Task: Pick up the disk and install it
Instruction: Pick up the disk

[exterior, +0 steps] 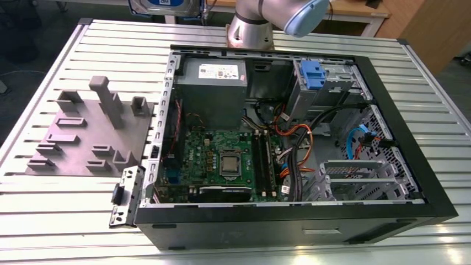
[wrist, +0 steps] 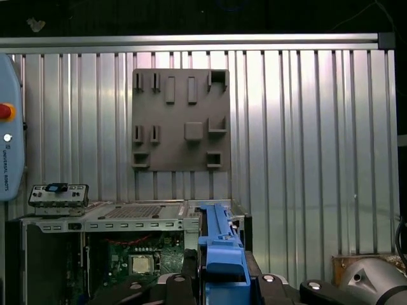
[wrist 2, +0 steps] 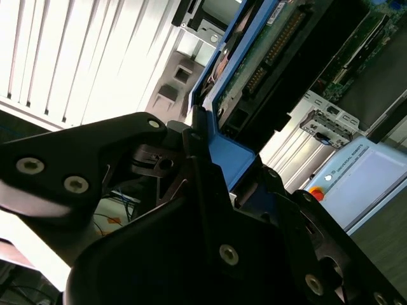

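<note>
Silver metal disk in blue plastic frame (wrist: 217, 232) is pinched by black gripper (wrist: 219, 283) beyond open black computer case (exterior: 294, 218).

Slatted aluminium table (exterior: 52, 221); grey fixture plate (exterior: 77, 138) towards the exterior view's left; open computer case (exterior: 279, 221) beside it.

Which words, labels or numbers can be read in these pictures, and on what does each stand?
White sticker on the power-supply box: too small to read.
Label on the disk: blurred, unreadable.
Maker's print on the teach pendant: a brand mark, not quoted.
Nothing else legible.
</note>
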`<state>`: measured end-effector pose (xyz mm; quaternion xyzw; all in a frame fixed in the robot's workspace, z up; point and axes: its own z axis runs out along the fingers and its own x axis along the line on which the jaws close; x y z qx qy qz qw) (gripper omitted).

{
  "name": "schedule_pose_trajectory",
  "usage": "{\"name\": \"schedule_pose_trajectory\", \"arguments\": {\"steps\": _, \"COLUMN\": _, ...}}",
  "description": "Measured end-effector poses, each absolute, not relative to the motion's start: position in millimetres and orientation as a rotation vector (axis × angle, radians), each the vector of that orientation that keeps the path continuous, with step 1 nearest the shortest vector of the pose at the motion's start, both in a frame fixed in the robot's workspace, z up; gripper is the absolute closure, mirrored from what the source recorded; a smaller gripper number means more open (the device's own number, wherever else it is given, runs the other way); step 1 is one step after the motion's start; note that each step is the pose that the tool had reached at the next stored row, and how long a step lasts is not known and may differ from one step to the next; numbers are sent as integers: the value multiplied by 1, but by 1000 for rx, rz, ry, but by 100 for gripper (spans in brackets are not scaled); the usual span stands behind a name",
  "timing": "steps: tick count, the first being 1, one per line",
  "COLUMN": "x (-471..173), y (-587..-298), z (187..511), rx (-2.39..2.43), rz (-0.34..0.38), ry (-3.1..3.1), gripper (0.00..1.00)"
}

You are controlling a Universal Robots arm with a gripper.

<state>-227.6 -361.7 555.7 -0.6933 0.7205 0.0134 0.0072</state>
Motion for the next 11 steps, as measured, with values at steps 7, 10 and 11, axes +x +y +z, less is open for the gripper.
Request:
{"name": "schedule_pose_trajectory", "arguments": {"steps": 7, "x": -224, "y": -362, "z": 556, "rx": -2168, "rz": 42, "ry": 2253, "gripper": 64}}
{"name": "schedule_pose_trajectory", "arguments": {"steps": 10, "x": -224, "y": -362, "z": 556, "rx": -2168, "rz": 42, "ry": 2253, "gripper": 64}}
{"name": "schedule_pose_trajectory", "arguments": {"steps": 11, "x": -224, "y": -362, "z": 556, "rx": -2168, "rz": 42, "ry": 2253, "gripper": 64}}
